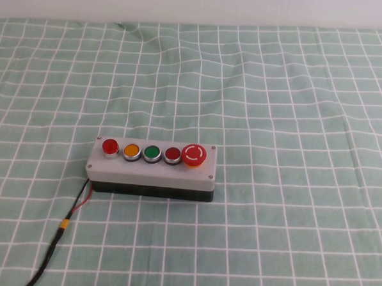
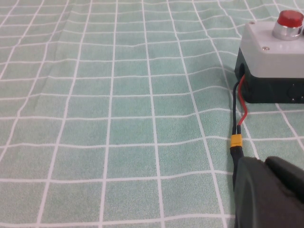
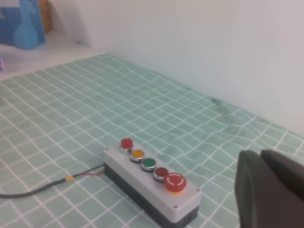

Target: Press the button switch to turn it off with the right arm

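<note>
The button switch (image 1: 152, 170) is a light grey box on a black base near the middle of the green checked cloth, with red, yellow, green, red and large red mushroom buttons in a row. Only a dark bit of my left gripper shows in the high view, at the bottom left corner. In the right wrist view the box (image 3: 156, 192) lies ahead, and my right gripper (image 3: 260, 156) hangs shut and empty, above the cloth, off the mushroom-button end. In the left wrist view my left gripper (image 2: 263, 162) is shut and empty, low over the cloth just in front of the cable, near the box's (image 2: 273, 57) small-red-button end.
A black cable (image 1: 61, 232) with a yellow connector and red wire runs from the box's left end toward the front left edge; it also shows in the left wrist view (image 2: 236, 142). A white wall (image 1: 198, 5) bounds the back. A blue object (image 3: 21, 23) stands beyond the cloth.
</note>
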`<state>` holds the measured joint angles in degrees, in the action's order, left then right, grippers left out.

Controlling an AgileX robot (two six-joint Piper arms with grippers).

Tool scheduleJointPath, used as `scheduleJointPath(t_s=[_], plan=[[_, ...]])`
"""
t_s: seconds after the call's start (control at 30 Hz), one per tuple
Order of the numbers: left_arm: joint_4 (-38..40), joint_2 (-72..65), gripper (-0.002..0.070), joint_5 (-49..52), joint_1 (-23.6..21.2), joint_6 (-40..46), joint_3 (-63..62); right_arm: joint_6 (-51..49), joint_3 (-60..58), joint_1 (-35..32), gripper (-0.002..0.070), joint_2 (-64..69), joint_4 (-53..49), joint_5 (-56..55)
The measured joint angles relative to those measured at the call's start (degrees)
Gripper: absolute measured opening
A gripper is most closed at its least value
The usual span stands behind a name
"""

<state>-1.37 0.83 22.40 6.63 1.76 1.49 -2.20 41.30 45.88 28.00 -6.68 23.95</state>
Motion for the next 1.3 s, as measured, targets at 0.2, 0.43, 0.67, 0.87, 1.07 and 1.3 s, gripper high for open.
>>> scheduleJointPath(t_s=[0.2,0.43,0.67,0.87,1.07,1.3], plan=[[0.00,0.00,-0.0004,0.00,0.00,0.00,0.00,-0.13,-0.40,0.00,-0.0016,-5.49,3.02,4.08],[0.00,0.00,-0.0004,0.00,0.00,0.00,0.00,-0.13,-0.52,-0.13,-0.0016,-5.93,3.23,4.82],[0.00,0.00,-0.0004,0.00,0.00,0.00,0.00,-0.16,-0.52,-15.45,-0.0016,-11.88,5.09,5.45],[0.00,0.00,-0.0004,0.00,0.00,0.00,0.00,-0.16,-0.52,-30.53,-0.0016,-15.98,4.83,6.13],[0.00,0.00,-0.0004,0.00,0.00,0.00,0.00,-0.16,-7.36,-38.00,-0.0016,-18.94,4.74,5.27],[0.00,0.00,-0.0004,0.00,0.00,0.00,0.00,-0.16,-21.88,-43.56,-0.0016,-23.22,5.07,-1.49]])
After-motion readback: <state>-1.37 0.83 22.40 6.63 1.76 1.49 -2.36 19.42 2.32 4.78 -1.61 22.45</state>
